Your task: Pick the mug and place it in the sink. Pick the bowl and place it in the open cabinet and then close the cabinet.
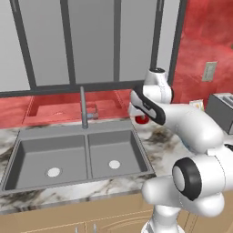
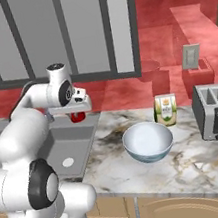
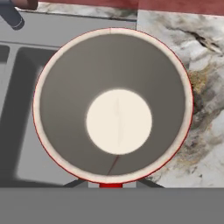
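My gripper [image 2: 77, 113] is shut on the small red mug [image 2: 77, 117] and holds it upright in the air. In the left base view the mug [image 1: 141, 119] hangs by the back right corner of the grey double sink [image 1: 18, 146]. Looking down in the hand view, the mug [image 3: 113, 105] shows its white inside, with a sink basin [image 3: 22, 96] below on the left and marble counter on the right. The white bowl [image 2: 147, 142] stands on the counter right of the sink [image 2: 60, 140]. The cabinet is out of view.
A tall faucet [image 1: 83, 107] rises behind the basins. A green-and-white packet [image 2: 166, 109] and a toaster [image 2: 214, 111] stand on the counter beyond the bowl. Grey glass-fronted cabinets [image 1: 91, 41] hang above the red wall.
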Controlling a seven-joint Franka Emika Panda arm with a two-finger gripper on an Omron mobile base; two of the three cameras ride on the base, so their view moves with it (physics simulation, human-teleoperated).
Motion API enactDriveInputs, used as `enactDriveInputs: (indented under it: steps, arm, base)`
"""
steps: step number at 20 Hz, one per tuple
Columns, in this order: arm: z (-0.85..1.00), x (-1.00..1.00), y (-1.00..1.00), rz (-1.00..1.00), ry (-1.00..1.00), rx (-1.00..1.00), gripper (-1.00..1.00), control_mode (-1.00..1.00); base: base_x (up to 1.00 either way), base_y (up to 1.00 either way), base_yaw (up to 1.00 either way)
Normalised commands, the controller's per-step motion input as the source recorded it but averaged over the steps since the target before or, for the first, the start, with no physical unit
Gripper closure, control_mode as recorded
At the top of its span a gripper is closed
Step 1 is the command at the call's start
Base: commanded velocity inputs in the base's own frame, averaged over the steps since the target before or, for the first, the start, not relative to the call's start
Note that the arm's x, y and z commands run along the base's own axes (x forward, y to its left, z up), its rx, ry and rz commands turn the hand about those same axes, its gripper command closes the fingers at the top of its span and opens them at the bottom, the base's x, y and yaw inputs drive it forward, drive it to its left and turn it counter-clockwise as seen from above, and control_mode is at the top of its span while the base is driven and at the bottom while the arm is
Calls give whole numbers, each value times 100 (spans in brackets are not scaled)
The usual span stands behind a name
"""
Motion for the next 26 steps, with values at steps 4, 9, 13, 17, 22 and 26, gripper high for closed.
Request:
enactDriveInputs:
  steps: [4, 9, 13, 17, 22, 26]
  arm:
    - [-15, -4, 32, 8, 9, 0, 100, -100]
    - [-20, -11, 13, 9, 20, 1, 100, -100]
    - [-31, -4, 0, 12, 21, 6, 100, -100]
    - [-41, -8, 0, 14, 17, 8, 100, -100]
    - [-40, -3, 1, 13, 10, 2, 100, -100]
    - [-36, -14, 4, 10, 2, 0, 100, -100]
  base:
    - [0, 0, 0]
    - [0, 0, 0]
    - [0, 0, 0]
    - [0, 0, 0]
    - [0, 0, 0]
    - [0, 0, 0]
